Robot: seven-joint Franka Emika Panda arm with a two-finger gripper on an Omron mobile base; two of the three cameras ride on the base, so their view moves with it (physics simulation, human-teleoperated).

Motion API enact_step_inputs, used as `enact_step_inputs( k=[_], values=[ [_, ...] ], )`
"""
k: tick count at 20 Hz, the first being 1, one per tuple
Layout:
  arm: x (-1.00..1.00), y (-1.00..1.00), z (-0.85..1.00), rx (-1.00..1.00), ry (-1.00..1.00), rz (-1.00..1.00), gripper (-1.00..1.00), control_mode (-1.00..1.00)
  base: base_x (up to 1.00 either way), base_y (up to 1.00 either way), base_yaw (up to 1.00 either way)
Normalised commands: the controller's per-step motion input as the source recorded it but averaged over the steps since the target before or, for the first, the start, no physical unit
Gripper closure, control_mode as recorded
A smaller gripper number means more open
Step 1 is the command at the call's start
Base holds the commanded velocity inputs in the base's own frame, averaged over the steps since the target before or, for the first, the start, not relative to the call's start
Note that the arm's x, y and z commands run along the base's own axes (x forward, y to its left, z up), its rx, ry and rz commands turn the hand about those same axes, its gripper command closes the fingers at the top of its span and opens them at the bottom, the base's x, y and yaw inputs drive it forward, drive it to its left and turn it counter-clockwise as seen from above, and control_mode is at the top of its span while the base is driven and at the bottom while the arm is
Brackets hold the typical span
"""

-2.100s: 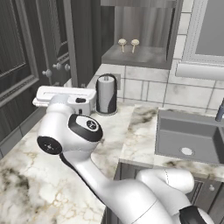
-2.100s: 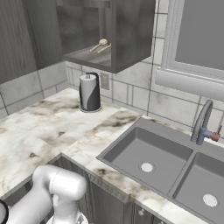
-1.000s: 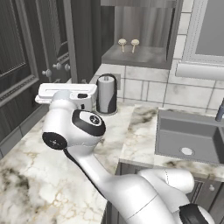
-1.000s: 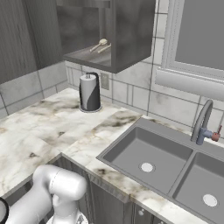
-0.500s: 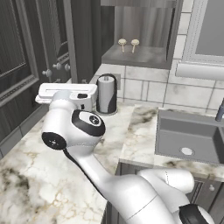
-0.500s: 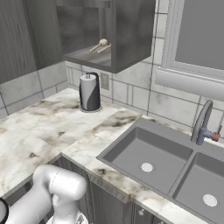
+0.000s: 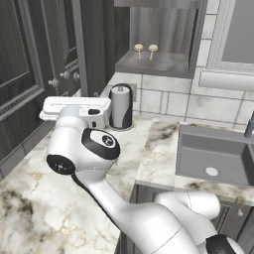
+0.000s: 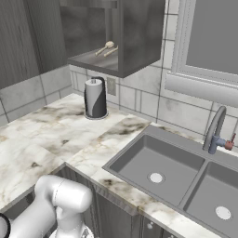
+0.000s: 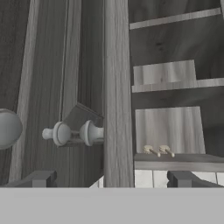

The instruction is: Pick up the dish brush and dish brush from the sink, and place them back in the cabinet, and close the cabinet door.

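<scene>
Two tan dish brushes (image 7: 145, 49) lie side by side on the shelf of the open wall cabinet (image 7: 154, 63); they also show in the right base view as dish brushes (image 8: 107, 48) and in the hand view as dish brushes (image 9: 158, 151). The cabinet door (image 9: 117, 87) stands swung out, edge-on to my hand, its small round knob (image 9: 92, 132) facing a neighbour's knob. My gripper (image 9: 111, 179) is open and holds nothing, just in front of the door's edge. The hand (image 7: 74, 106) hovers left of the cabinet, above the counter. The dark sink (image 8: 158, 169) holds no brush.
A dark paper towel holder (image 7: 120, 105) stands on the marble counter (image 7: 30, 198) below the cabinet. A faucet (image 8: 214, 130) rises behind the double basin. Tall dark doors with knobs (image 7: 52, 82) fill the left. A window sill (image 8: 200, 90) juts out over the sink.
The hand has crept slightly near the door's edge. The brushes, the door and the base views are as before.
</scene>
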Motion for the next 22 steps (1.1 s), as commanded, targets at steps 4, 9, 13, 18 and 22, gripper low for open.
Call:
enact_step_inputs(
  k=[4,9,13,18,22],
  values=[
    [-0.17,0.0,0.0,0.0,0.0,0.0,-1.0,-1.0,0.0,0.0,0.0],
    [0.0,0.0,0.0,0.0,0.0,0.0,-1.0,-1.0,0.0,0.0,0.0],
    [0.0,-0.04,0.0,0.0,0.0,0.0,-1.0,-1.0,0.0,0.0,0.0],
    [0.0,-0.04,0.0,0.0,0.0,0.0,-1.0,-1.0,0.0,0.0,0.0],
    [0.0,-0.1,0.0,0.0,0.0,0.0,-1.0,-1.0,0.0,0.0,0.0]
  ],
)
